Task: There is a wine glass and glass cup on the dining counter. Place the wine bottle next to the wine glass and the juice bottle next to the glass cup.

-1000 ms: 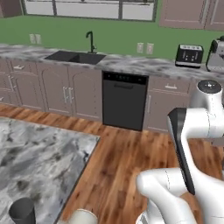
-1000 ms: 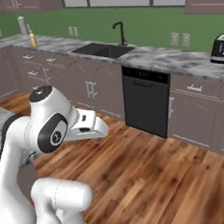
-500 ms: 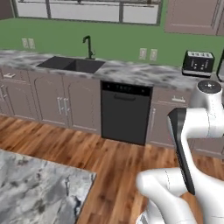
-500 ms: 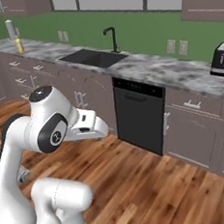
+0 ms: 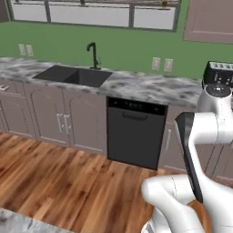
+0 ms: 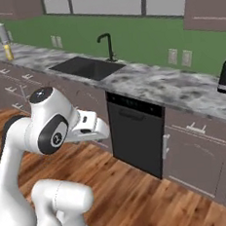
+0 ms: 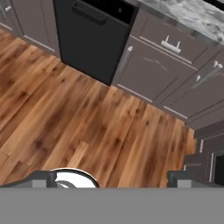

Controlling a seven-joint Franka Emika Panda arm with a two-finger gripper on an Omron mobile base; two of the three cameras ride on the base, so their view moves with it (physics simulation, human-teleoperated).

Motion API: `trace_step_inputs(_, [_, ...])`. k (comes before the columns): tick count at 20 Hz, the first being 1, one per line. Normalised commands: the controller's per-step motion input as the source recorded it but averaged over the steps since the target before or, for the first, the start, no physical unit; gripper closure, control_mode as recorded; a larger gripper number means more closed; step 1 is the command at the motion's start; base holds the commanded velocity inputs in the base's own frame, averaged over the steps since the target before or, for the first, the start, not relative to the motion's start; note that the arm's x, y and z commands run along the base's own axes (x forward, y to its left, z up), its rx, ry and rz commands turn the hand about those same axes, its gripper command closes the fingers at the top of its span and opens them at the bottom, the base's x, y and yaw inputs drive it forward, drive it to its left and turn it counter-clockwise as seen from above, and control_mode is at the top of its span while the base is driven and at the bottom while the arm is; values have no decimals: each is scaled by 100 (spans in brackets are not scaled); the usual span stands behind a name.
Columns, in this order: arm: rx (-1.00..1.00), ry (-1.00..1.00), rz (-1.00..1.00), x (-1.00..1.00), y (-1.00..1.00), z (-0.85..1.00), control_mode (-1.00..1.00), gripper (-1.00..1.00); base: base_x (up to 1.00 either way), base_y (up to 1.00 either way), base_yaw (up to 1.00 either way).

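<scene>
Wooden floor (image 7: 87,113) now fills your view: the base has turned from the dining counter (image 5: 18,223) toward the dishwasher (image 5: 134,134); your gripper (image 7: 111,177) hangs released, carrying nothing.

Glossy white rounded arm (image 6: 21,158) with dark joints.

Glossy wood-plank floor (image 7: 87,127), marbled stone worktop (image 5: 150,88), matt black dishwasher front (image 5: 134,136), smooth brown cabinets (image 5: 68,125).

The long grey marbled kitchen worktop (image 5: 150,88) has a black sink (image 5: 73,75) set in it. A black toaster (image 5: 218,73) stands on it.
</scene>
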Motion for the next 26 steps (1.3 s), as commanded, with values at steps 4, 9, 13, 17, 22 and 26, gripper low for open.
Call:
trace_step_inputs(4, [0,0,0,0,0,0,100,-100,83,2,34])
trace_step_inputs(9, [0,0,0,0,0,0,100,-100,77,0,40])
trace_step_inputs(13, [0,0,0,0,0,0,100,-100,74,0,43])
trace_step_inputs(17, [0,0,0,0,0,0,100,-100,76,0,40])
trace_step_inputs(22, [0,0,0,0,0,0,100,-100,80,0,34])
trace_step_inputs(26, [0,0,0,0,0,0,100,-100,82,4,30])
